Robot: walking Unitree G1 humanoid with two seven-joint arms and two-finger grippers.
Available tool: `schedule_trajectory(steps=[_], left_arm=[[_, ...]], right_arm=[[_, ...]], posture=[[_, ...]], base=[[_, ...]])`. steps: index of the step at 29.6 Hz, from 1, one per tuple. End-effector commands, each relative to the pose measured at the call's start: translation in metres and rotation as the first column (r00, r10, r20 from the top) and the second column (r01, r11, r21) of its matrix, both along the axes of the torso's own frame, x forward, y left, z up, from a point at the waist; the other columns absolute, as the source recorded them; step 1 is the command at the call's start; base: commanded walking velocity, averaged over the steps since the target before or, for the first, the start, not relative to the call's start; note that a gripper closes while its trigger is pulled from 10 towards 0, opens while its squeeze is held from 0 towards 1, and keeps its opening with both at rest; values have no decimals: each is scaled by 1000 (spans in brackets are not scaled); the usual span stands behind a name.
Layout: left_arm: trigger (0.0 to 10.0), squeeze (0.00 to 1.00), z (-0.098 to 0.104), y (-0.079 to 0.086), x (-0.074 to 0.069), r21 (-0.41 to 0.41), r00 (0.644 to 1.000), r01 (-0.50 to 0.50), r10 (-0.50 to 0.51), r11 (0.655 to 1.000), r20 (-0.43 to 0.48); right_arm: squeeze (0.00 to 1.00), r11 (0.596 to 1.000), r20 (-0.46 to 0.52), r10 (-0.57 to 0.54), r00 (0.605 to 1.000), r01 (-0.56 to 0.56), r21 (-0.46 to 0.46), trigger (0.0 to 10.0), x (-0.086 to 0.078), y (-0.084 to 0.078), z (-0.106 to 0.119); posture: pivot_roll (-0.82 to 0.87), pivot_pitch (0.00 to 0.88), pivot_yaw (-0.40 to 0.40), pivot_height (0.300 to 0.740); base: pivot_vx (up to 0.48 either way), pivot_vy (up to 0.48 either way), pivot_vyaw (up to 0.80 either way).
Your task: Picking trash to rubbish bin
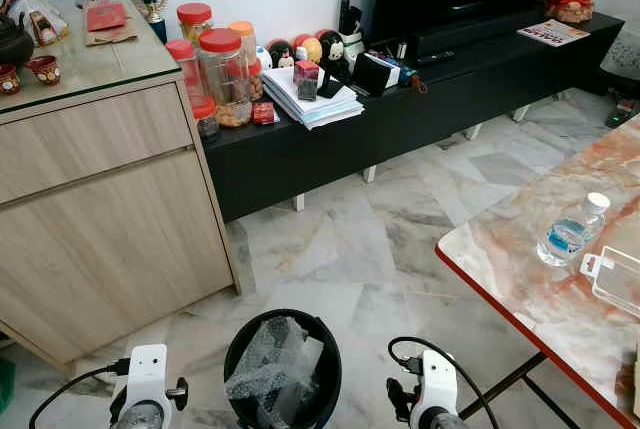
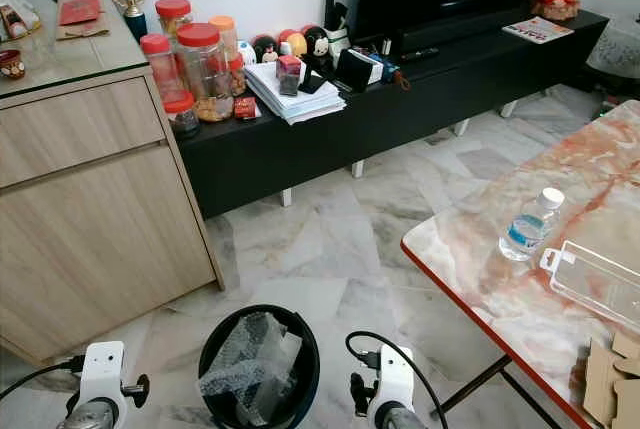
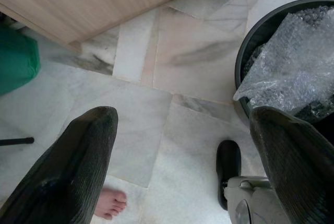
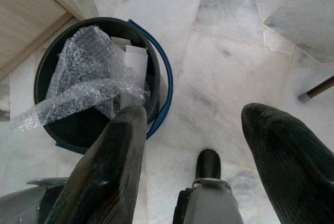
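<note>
A black rubbish bin (image 1: 282, 369) stands on the marble floor between my two arms, with bubble wrap (image 4: 83, 78) and white card pieces inside it. My left gripper (image 3: 182, 125) hangs open over the floor beside the bin, holding nothing. On the other side of the bin, my right gripper (image 4: 194, 117) is also open and holds nothing. On the marble table (image 1: 520, 269) at the right lie a plastic water bottle (image 1: 572, 230), a clear plastic package (image 1: 615, 277) and brown cardboard pieces (image 2: 610, 379).
A wooden cabinet (image 1: 100, 199) stands at the left. A low black TV console (image 1: 420, 119) along the wall carries jars and papers. A person's bare foot (image 3: 110, 203) is on the floor near my left gripper. A green object (image 3: 18, 62) lies by the cabinet.
</note>
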State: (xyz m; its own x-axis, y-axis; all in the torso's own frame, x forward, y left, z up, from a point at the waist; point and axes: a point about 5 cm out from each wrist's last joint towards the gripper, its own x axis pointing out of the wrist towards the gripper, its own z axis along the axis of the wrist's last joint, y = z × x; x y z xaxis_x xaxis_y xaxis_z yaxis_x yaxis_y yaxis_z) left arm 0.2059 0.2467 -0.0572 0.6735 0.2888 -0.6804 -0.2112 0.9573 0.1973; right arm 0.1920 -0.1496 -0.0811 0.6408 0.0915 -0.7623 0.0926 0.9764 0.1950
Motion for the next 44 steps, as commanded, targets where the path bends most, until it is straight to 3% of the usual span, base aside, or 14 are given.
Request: schedule_trajectory(steps=[1, 10, 12, 13, 44], left_arm=[[10000, 0, 0, -2, 2, -7, 1000, 3, -3, 1000, -8], [10000, 0, 0, -2, 2, -7, 1000, 3, -3, 1000, -8], [10000, 0, 0, -2, 2, -7, 1000, 3, -3, 1000, -7], [10000, 0, 1, 0, 3, -8, 1000, -2, 2, 1000, -2], [10000, 0, -1, -1, 0, -14, 1000, -11, 11, 1000, -7]], right_arm=[[0, 1000, 10, -7, 1000, 7, -1, 10000, 4, 0, 2], [0, 1000, 10, -7, 1000, 7, -1, 10000, 4, 0, 2], [0, 1000, -2, -5, 1000, 5, -5, 10000, 3, 0, 1], [0, 1000, 6, 5, 1000, -5, 1, 10000, 3, 0, 2], [0, 1000, 7, 1, 1000, -1, 5, 10000, 1, 0, 1]], posture=[[63, 16, -32, 740], [63, 16, -32, 740], [0, 0, 0, 740], [71, 0, -35, 740], [64, 25, -39, 740]], base=[[0, 0, 0], [0, 0, 0], [0, 0, 0], [0, 0, 0], [0, 0, 0]])
